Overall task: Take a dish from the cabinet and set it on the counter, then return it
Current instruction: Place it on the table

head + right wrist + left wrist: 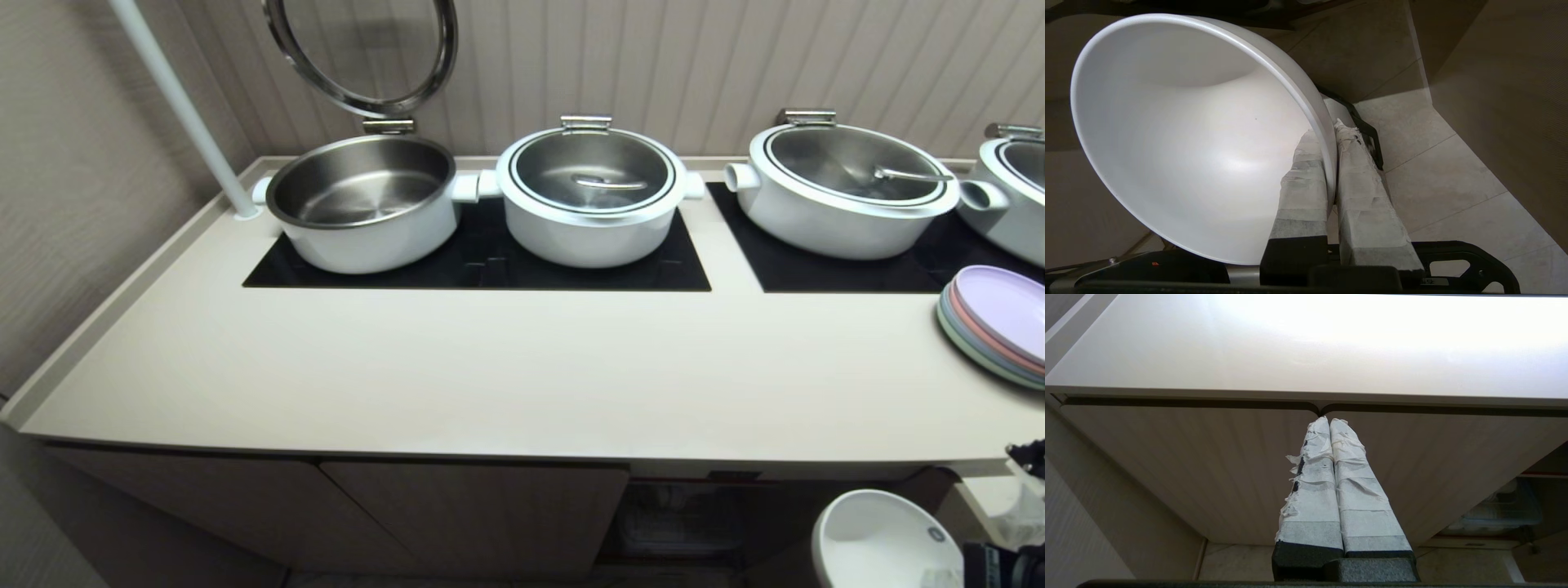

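- Dish (1188, 143): plain white glazed bowl, round, smooth inside, thin rim; one tiny dark speck seen on the inner wall. It is gripped at its rim by the right claw (1331, 151), one taped finger inside, one outside.
- In the head view the dish (886, 539) is held tilted, below the desk's front edge near the right corner, in front of the open cabinet bay (694, 523). A small round grey mark is seen inside the rim; it cannot be read.
- Right claw fingers (1302, 188): wrapped in white tape, creased and frayed, on black bases.
- Left claw (1329, 421): two taped fingers pressed together, nothing between them; parked low, facing the seam of two closed cabinet doors (1208, 469).
- Desk (490, 376): smooth matte beige top with a raised rim along the left and back edges; two glossy black inset panels (482, 261).
- Pots: four counted, white bodies with stub handles. The leftmost pot (359, 204) is open, brushed steel inside, its round glass lid (363, 53) hinged upright; the other three are closed with glass lids.
- Plates (996, 322): one stack at the desk's right edge, pastel, lilac on top; pink and green edges show below, count unclear.
- Doors: beige, fine vertical ribbing, rounded upper corners.
- White pole (184, 110) is seen at the back left corner.
- Floor: pale tiles.
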You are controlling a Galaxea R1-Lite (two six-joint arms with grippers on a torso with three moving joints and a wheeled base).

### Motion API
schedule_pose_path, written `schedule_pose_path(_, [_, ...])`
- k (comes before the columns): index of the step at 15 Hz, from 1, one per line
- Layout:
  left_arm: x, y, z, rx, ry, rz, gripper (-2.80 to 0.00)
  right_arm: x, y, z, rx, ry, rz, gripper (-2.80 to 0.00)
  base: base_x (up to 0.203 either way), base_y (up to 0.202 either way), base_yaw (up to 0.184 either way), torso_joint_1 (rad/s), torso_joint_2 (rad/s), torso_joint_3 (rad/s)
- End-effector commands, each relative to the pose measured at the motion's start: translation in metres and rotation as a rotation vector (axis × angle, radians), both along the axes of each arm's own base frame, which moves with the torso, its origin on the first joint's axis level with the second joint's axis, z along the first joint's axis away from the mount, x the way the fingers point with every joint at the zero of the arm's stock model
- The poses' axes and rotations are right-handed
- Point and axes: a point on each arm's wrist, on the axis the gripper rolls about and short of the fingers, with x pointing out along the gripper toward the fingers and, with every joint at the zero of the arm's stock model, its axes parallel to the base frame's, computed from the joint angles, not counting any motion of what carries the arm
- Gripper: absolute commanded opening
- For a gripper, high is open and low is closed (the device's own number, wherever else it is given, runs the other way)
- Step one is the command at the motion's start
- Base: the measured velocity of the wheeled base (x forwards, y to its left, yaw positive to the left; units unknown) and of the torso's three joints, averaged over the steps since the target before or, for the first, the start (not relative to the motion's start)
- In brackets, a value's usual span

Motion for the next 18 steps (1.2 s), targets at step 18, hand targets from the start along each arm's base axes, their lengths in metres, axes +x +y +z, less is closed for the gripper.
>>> schedule_pose_path(18, [0.0000, 0.0000, 0.0001, -0.002, -0.001, 0.000, -2.80, -0.0050, -0.0013, -0.0049, 0.005, 0.012, -0.011, -2.80, 0.000, 0.044, -0.001, 0.001, 0.00, 0.001])
